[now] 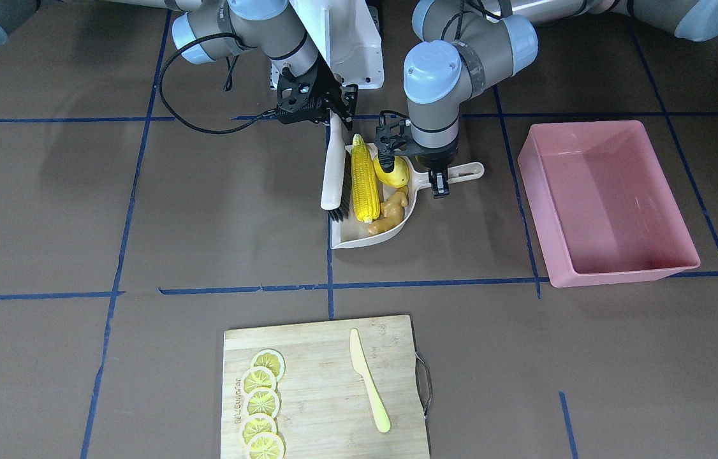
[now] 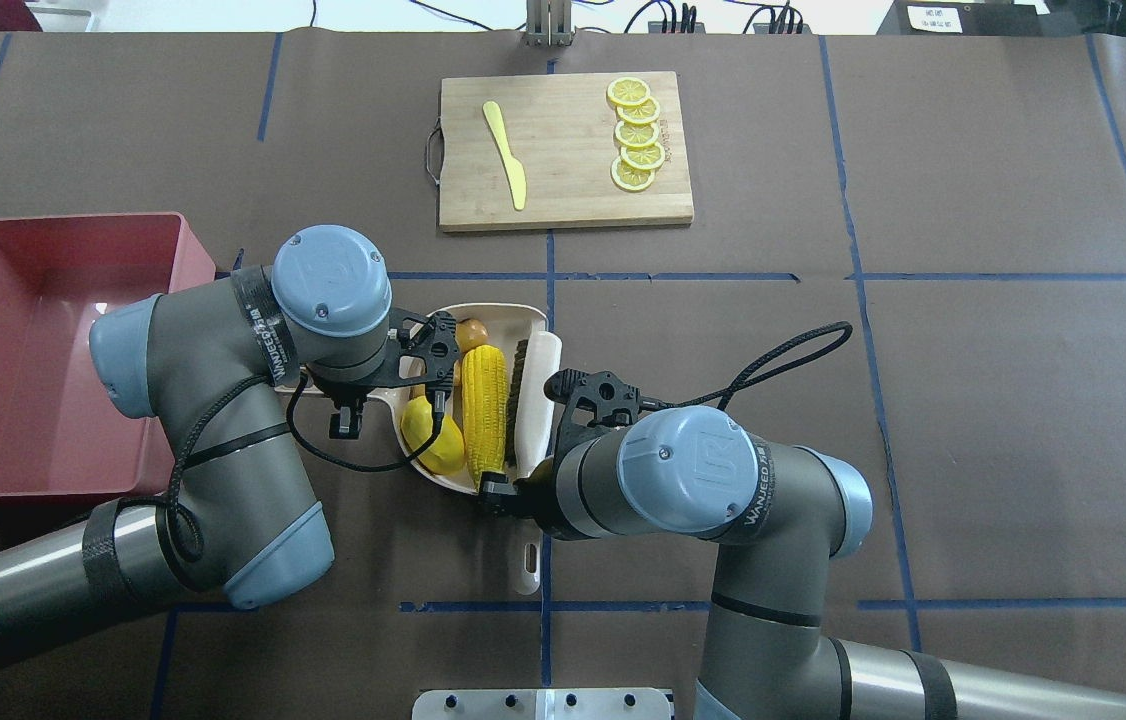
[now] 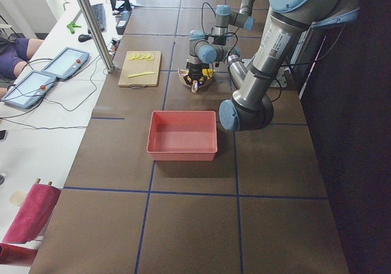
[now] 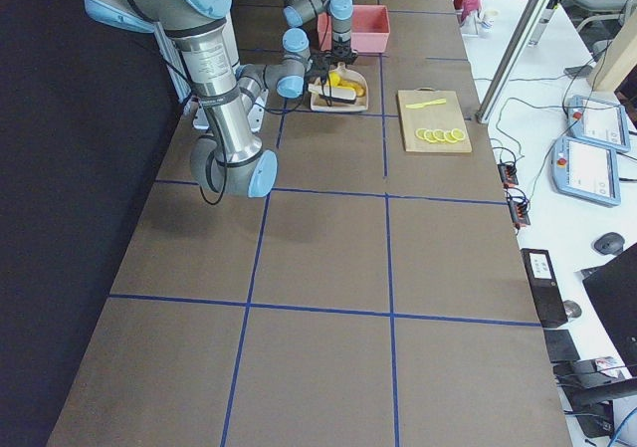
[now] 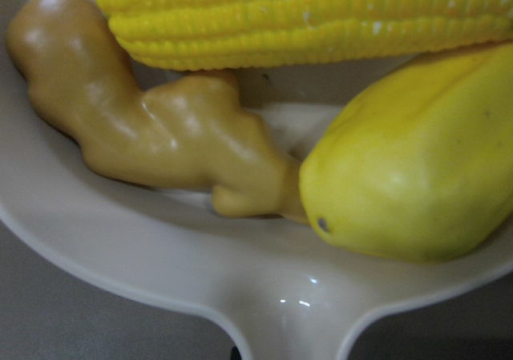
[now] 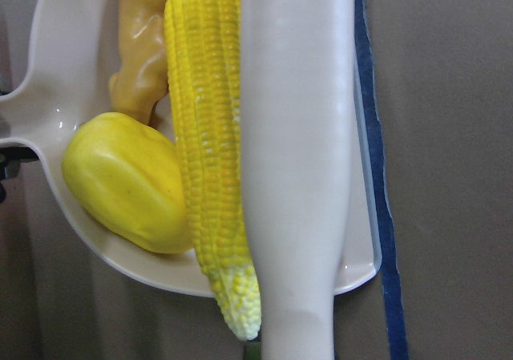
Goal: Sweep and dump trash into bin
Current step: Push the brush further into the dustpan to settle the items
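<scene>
The trash lies in a beige dustpan (image 1: pixel 359 237): a long corn cob (image 1: pixel 365 180), a yellow potato-like lump (image 1: pixel 394 172) and a tan ginger root (image 1: pixel 392 210). My left gripper (image 1: pixel 437 176) is shut on the dustpan's handle (image 1: pixel 467 171); its wrist view looks closely into the pan at the ginger (image 5: pixel 160 127) and the lump (image 5: pixel 417 184). My right gripper (image 1: pixel 332 112) is shut on a white brush (image 1: pixel 333 169), whose black bristles (image 1: pixel 341 191) rest against the corn. The bin (image 1: pixel 608 204), a pink tub, stands empty beside the pan on my left arm's side.
A wooden cutting board (image 1: pixel 324 389) at the far side of the table carries several lemon slices (image 1: pixel 262 401) and a pale yellow plastic knife (image 1: pixel 368 382). A black cable (image 1: pixel 206 124) loops off the right wrist. Tablets (image 3: pixel 36 85) lie on the side bench.
</scene>
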Tool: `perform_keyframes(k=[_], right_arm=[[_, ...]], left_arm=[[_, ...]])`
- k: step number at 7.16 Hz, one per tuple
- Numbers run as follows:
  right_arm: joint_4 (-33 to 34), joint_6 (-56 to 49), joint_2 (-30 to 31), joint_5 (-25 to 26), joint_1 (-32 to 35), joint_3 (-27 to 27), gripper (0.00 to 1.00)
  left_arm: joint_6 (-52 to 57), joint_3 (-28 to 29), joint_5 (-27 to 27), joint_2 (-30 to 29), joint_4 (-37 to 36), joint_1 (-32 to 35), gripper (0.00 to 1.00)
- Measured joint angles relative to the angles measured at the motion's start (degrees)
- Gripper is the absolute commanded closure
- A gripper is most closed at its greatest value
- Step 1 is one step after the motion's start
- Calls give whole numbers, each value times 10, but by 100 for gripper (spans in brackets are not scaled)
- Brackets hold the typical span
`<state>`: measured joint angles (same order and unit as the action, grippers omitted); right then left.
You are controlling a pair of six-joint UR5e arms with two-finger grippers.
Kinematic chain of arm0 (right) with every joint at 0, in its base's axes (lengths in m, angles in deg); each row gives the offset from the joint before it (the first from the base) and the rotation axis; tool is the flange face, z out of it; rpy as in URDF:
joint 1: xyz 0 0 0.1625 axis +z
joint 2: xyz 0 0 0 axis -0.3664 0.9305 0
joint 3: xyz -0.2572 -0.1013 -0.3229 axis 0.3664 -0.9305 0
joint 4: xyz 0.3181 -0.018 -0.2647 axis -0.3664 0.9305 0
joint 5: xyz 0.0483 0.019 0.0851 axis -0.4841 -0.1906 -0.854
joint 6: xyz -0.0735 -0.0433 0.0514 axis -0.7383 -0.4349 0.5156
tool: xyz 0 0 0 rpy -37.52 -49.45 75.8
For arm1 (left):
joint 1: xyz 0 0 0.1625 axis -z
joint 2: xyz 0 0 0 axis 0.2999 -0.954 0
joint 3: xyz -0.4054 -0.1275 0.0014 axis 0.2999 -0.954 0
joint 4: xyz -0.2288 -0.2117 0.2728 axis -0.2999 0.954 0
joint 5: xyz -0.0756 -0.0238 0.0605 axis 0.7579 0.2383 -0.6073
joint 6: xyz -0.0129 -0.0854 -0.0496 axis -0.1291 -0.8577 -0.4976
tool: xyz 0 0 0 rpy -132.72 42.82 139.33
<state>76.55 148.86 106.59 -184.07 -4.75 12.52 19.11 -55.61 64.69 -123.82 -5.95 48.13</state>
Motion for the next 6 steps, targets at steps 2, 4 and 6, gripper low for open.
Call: perform_keyframes(k=[2,4,6], right_arm=[[1,0,4,-1,0,1,100],[2,0,6,-1,0,3,100],[2,0,8,-1,0,3,100]], left_arm=[[0,0,0,0,1,0,100],[0,0,0,0,1,0,100],[0,0,0,0,1,0,100]])
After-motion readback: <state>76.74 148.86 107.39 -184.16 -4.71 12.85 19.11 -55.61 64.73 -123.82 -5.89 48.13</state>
